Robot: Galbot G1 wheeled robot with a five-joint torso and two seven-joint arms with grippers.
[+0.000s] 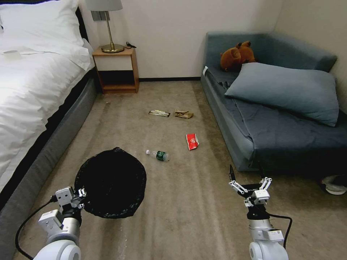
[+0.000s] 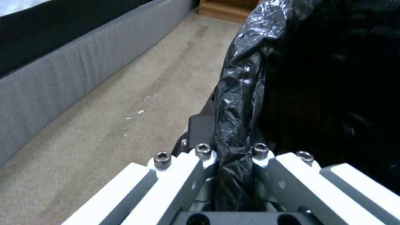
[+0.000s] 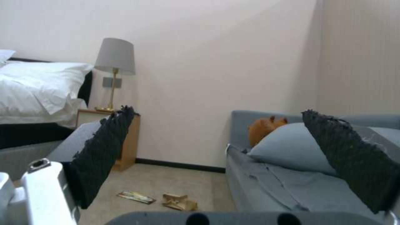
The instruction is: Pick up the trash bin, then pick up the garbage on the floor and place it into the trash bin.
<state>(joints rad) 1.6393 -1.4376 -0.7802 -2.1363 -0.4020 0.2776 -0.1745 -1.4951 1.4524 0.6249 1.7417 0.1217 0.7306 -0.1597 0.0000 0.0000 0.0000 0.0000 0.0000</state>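
Carpet point(image 1: 202, 216) covers the floor between a white-sheeted bed point(image 1: 32, 94) on the robot's left and a blue-grey sofa point(image 1: 289, 126) on its right, with a large grey cushion point(image 1: 289, 90) and a brown plush toy point(image 1: 236, 56) on the sofa. A wooden nightstand point(image 1: 117, 70) carrying a brass lamp point(image 1: 110, 25) stands against the far wall beside the bed.

Low on the left of the head view sits the trash bin point(image 1: 110, 182), its mouth a wide dark circle of crinkly black bag. The left gripper point(image 1: 80, 198) is at the bin's near-left rim, and the left wrist view shows its fingers pressed onto a bunched fold of the bag over the rim point(image 2: 235, 175) — pinching the bin's edge.

The right gripper point(image 1: 249, 184) hangs over bare carpet near the sofa's front corner, well apart from the litter, its jaws spread wide with nothing between them; the right wrist view shows both dark ribbed pads point(image 3: 104, 156) held far apart.

The garbage lies on the carpet: a clear bottle point(image 1: 158, 155) with a green label just right of the bin, by its far-right rim, a red-and-white wrapper point(image 1: 192, 141) to its right nearer the sofa, and farther off — side by side — a crumpled brown paper bag point(image 1: 183, 114) and a flat dark wrapper point(image 1: 159, 113).
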